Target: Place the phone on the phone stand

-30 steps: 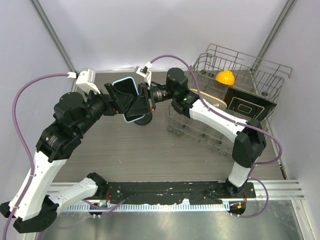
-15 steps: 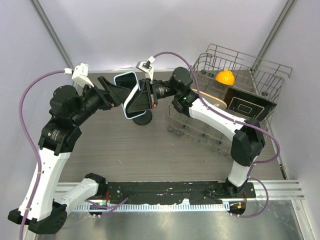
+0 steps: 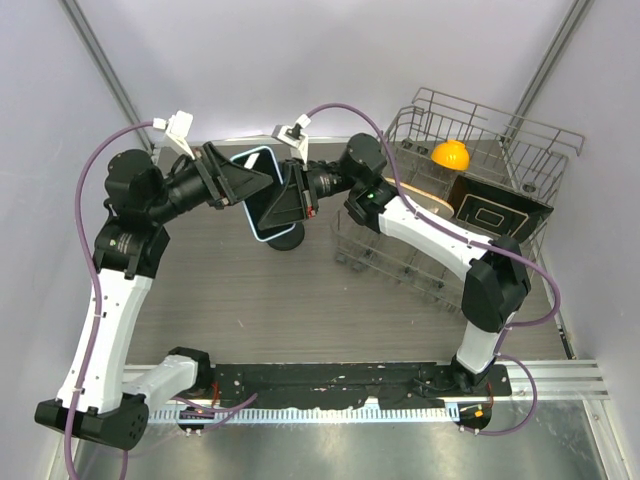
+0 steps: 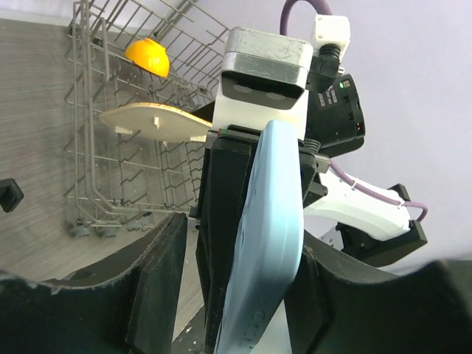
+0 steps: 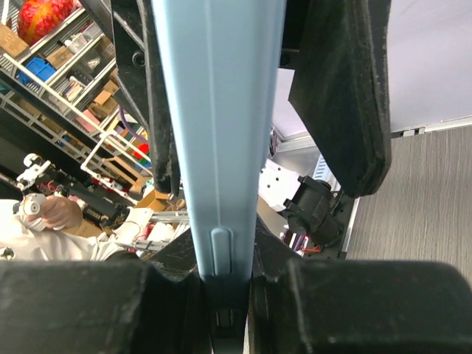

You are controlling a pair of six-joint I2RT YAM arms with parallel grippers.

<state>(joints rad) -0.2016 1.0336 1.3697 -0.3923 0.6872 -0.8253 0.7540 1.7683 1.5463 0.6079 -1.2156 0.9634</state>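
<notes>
The phone (image 3: 256, 160), dark-screened in a light blue case, hangs in the air at the table's back, over the black round base of the phone stand (image 3: 284, 239). My right gripper (image 3: 272, 205) reaches in from the right and is shut on the phone's lower end; the right wrist view shows the case edge (image 5: 217, 110) pinched between the jaws of this gripper (image 5: 225, 295). My left gripper (image 3: 258, 185) comes in from the left and straddles the phone (image 4: 269, 243). One finger (image 4: 310, 295) touches the case. The other finger (image 4: 158, 280) stands apart, with table showing in the gap.
A wire dish rack (image 3: 480, 190) fills the back right. It holds an orange object (image 3: 450, 155), a pale wooden plate (image 4: 155, 122) and a dark board with a white outline (image 3: 495, 212). Purple cables arc over both arms.
My left arm has swung up and back, and its gripper has slid around the phone while its jaws narrowed. The phone and the right gripper have barely moved.
</notes>
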